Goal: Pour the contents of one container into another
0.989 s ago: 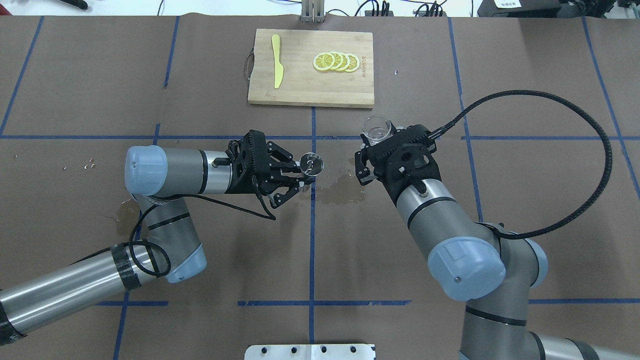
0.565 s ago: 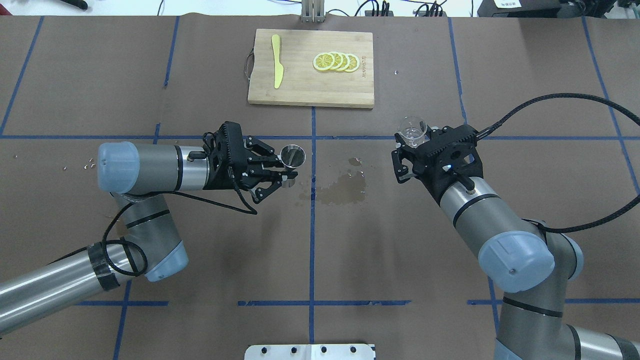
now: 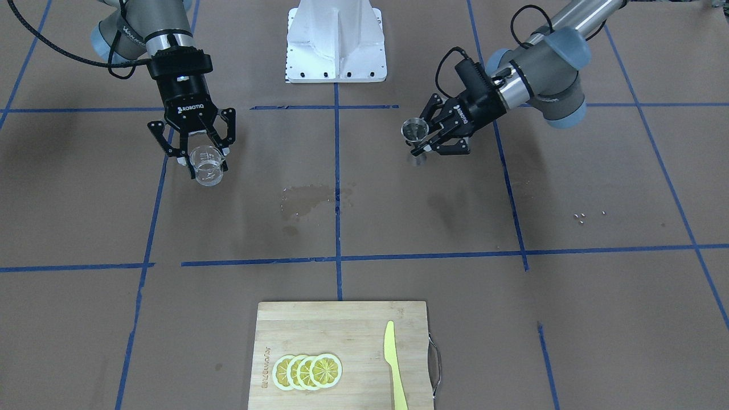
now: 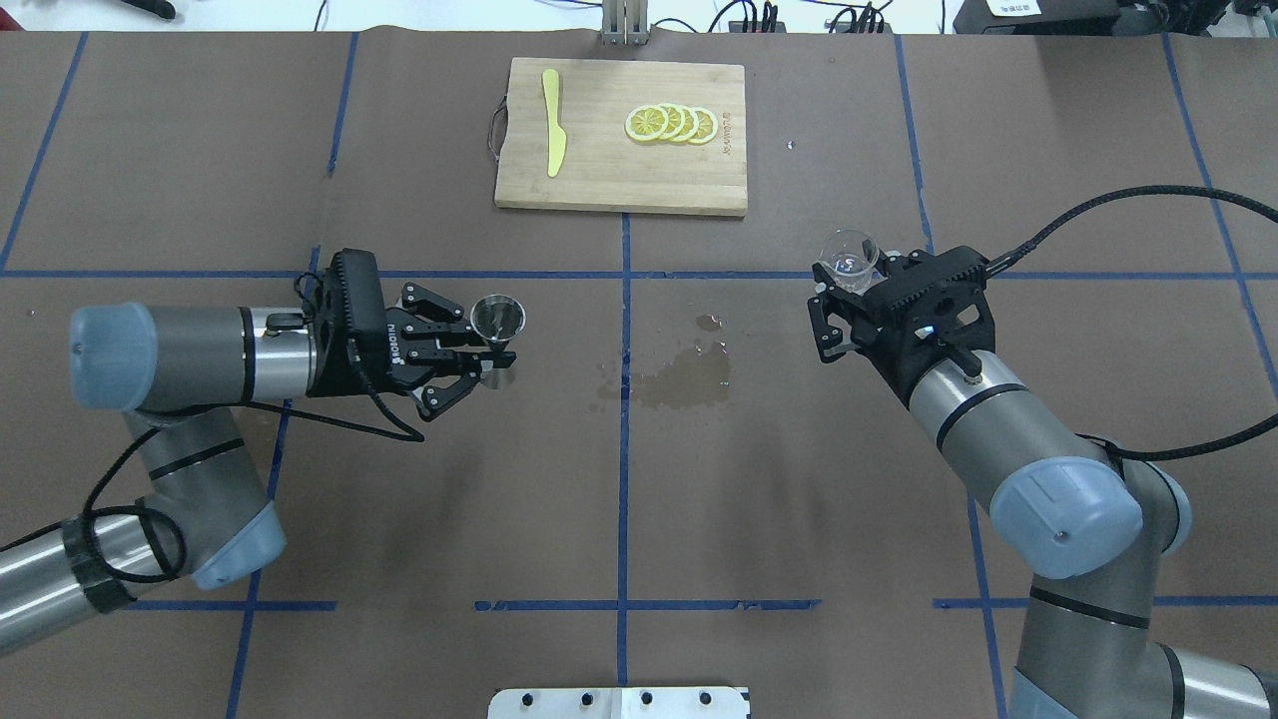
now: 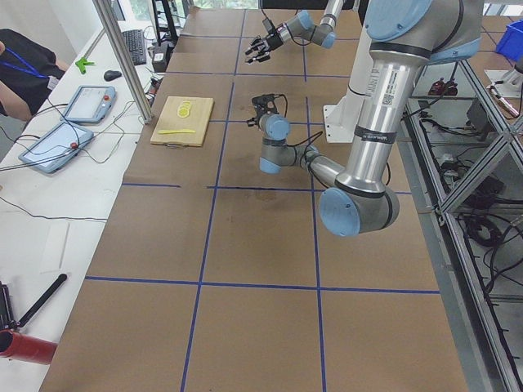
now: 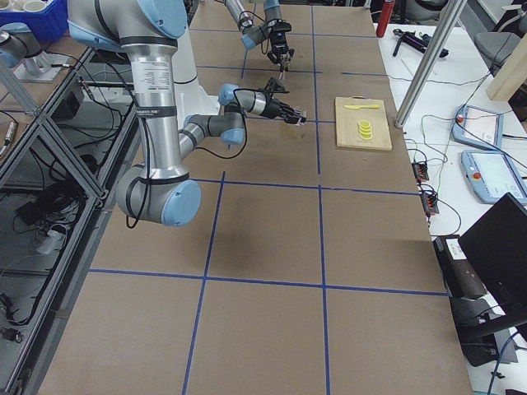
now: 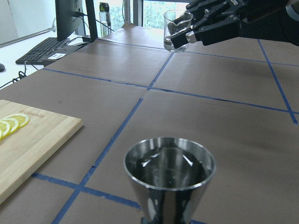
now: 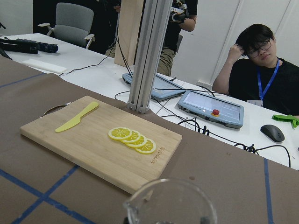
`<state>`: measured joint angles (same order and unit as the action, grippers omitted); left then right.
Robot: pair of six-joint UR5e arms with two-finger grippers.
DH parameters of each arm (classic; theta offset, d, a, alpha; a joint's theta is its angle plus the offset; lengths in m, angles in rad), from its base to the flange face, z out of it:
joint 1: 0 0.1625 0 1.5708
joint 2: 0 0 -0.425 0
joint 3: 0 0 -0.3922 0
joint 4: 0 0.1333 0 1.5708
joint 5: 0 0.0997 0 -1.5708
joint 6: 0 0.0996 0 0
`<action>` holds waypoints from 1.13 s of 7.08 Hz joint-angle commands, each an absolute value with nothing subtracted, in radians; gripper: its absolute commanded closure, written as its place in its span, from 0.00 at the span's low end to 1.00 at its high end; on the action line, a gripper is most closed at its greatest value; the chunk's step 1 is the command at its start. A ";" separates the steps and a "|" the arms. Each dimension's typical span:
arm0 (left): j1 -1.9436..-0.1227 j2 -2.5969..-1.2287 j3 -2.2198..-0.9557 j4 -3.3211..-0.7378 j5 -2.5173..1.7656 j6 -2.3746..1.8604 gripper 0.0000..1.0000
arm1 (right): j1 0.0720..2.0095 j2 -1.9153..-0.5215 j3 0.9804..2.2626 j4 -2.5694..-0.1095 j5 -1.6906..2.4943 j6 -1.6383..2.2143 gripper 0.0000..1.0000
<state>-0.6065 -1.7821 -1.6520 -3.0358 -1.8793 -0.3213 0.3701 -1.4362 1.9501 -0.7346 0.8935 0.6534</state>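
The steel jigger (image 4: 497,320) is held upright above the table, left of centre, with my left gripper (image 4: 496,358) shut on its waist. In the front-facing view the jigger (image 3: 413,128) and left gripper (image 3: 422,141) are at upper right. Liquid shows inside the jigger (image 7: 169,179) in the left wrist view. The clear glass beaker (image 4: 849,258) sits upright in my right gripper (image 4: 854,282), which is shut on it, well right of centre. The beaker (image 3: 208,173) hangs at the left of the front-facing view. Only its rim (image 8: 170,205) shows in the right wrist view.
A wooden cutting board (image 4: 599,185) at the far middle carries lemon slices (image 4: 671,123) and a yellow knife (image 4: 552,120). A wet patch (image 4: 689,377) stains the brown paper between the two grippers. The white robot base plate (image 4: 619,702) lies at the near edge.
Both arms have drawn apart from the centre: the left gripper carried the jigger leftward, the right gripper carried the beaker rightward. Both grips stayed shut.
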 commanded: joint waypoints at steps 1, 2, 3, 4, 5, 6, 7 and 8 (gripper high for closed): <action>-0.620 -1.622 -1.715 -3.122 -1.809 -0.380 1.00 | 0.371 -1.440 1.951 -0.729 0.893 0.652 1.00; -0.620 -1.521 -1.717 -3.220 -1.769 -0.382 1.00 | 0.371 -1.440 1.951 -0.729 0.893 0.652 1.00; -0.620 -1.438 -1.715 -3.308 -1.694 -0.429 1.00 | 0.371 -1.440 1.951 -0.729 0.893 0.652 1.00; -0.617 -1.401 -1.706 -3.330 -1.564 -0.515 1.00 | 0.371 -1.440 1.951 -0.729 0.893 0.652 1.00; -0.605 -1.384 -1.703 -3.339 -1.505 -0.549 1.00 | 0.371 -1.437 1.953 -0.727 0.893 0.653 1.00; -0.591 -1.355 -1.701 -3.341 -1.496 -0.576 1.00 | 0.371 -1.434 1.953 -0.727 0.893 0.653 1.00; -0.539 -1.338 -1.701 -3.339 -1.417 -0.578 1.00 | 0.371 -1.434 1.953 -0.727 0.893 0.653 1.00; -0.452 -1.335 -1.681 -3.339 -1.297 -0.604 1.00 | 0.373 -1.434 1.953 -0.727 0.893 0.652 1.00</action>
<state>-0.5333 -1.3467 -1.6963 -3.3387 -1.4138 -0.5793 0.3718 -1.4349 1.9527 -0.7272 0.8928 0.6531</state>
